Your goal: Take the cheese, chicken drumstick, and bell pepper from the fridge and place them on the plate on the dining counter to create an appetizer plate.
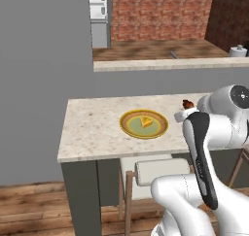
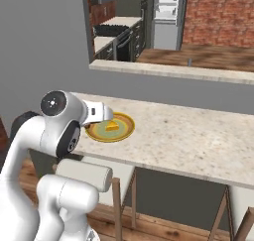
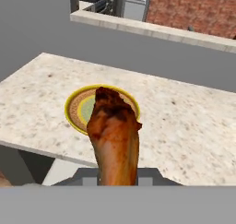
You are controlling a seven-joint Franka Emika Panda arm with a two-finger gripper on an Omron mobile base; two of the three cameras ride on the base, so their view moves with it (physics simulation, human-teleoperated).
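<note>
My gripper (image 1: pixel 184 112) is shut on the brown-orange chicken drumstick (image 3: pixel 114 135), whose dark tip (image 1: pixel 187 104) pokes up above the hand. It hovers over the dining counter (image 1: pixel 92 128), just right of the plate (image 1: pixel 127 126). The plate has a yellow rim and a pale green centre, and the yellow cheese (image 1: pixel 146 121) wedge lies on it. From the right base view the hand (image 2: pixel 100 112) sits at the plate's (image 2: pixel 122 134) far-left edge, beside the cheese (image 2: pixel 114 127). In the hand view the drumstick covers part of the plate (image 3: pixel 70 109). The bell pepper is out of view. The fridge (image 2: pixel 166 17) stands far back.
A stone-topped ledge (image 1: pixel 160 50) runs behind the counter in front of a brick wall. Padded stools (image 1: pixel 155 172) are tucked under the counter's near edge. A grey wall (image 1: pixel 44 60) rises on the left. Bare counter stone (image 2: pixel 198 136) stretches right of the plate.
</note>
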